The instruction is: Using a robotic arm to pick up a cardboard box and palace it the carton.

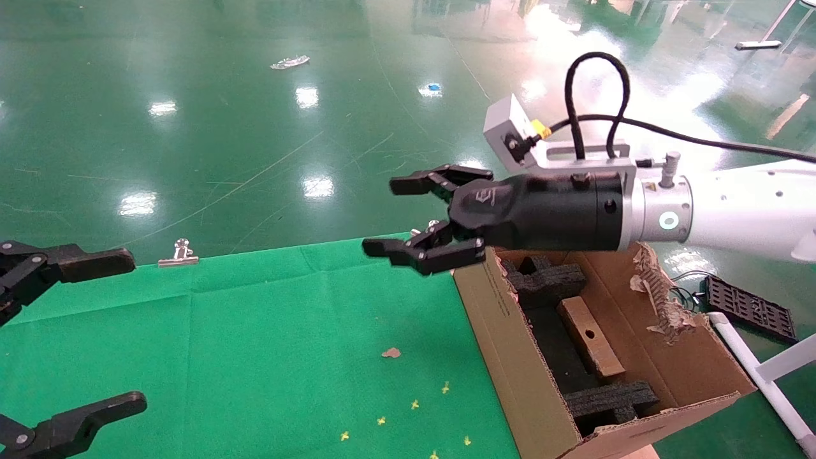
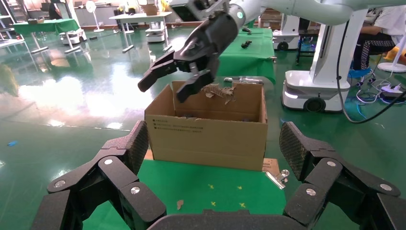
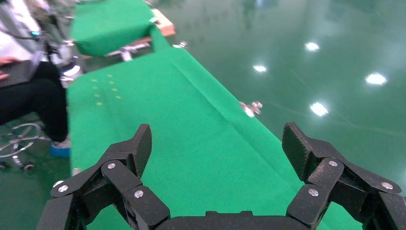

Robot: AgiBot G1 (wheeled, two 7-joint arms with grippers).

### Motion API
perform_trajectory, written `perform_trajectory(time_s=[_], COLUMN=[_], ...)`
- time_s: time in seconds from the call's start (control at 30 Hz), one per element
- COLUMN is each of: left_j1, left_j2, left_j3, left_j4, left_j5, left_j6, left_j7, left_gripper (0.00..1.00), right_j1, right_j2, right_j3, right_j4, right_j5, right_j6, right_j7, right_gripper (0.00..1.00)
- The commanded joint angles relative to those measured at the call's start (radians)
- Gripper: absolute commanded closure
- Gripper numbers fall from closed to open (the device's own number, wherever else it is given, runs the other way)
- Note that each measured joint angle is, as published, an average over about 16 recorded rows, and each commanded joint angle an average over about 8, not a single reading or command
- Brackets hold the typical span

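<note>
The green-covered counter (image 1: 255, 331) carries the carton (image 1: 510, 357) at its right end, torn flaps up, black foam inserts (image 1: 548, 280) inside. The robotic arm (image 1: 733, 217) reaches above the carton's far corner, right gripper (image 1: 417, 217) spread wide and empty. The cardboard box (image 1: 590, 335) lies in the carton between the inserts (hole facing up). The left gripper (image 1: 76, 331) hangs open at the counter's left edge.

A glossy dark-green floor (image 1: 191, 127) mirrors bright overhead lights. Green-clothed tables (image 2: 45, 25) stand far off. A nearer green cloth-covered tabletop (image 1: 223, 357) carries a silver binder clip (image 1: 179, 253).
</note>
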Motion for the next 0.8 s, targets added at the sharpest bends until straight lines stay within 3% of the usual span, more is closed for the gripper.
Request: perform_trajectory(time_s=[0.03, 0.53, 0.8], left_j1=[0.0, 0.0, 0.0], left_j2=[0.0, 0.0, 0.0], left_j3=[0.0, 0.001, 0.001], left_j4=[0.0, 0.0, 0.0], left_j5=[0.0, -0.001, -0.001], left_j6=[0.0, 0.0, -0.001], left_j7=[0.0, 0.0, 0.001], left_gripper=[0.0, 0.0, 0.0], right_j1=[-0.037, -0.308, -0.392], right_j2=[0.001, 0.01, 0.013], right_j3=[0.041, 0.343, 0.436], right_j4=[0.032, 0.268, 0.341], right_j5=[0.013, 0.105, 0.135], right_j6=[-0.014, -0.115, -0.146], right_j7=[-0.01, -0.082, -0.102], right_gripper=[0.0, 0.0, 0.0])
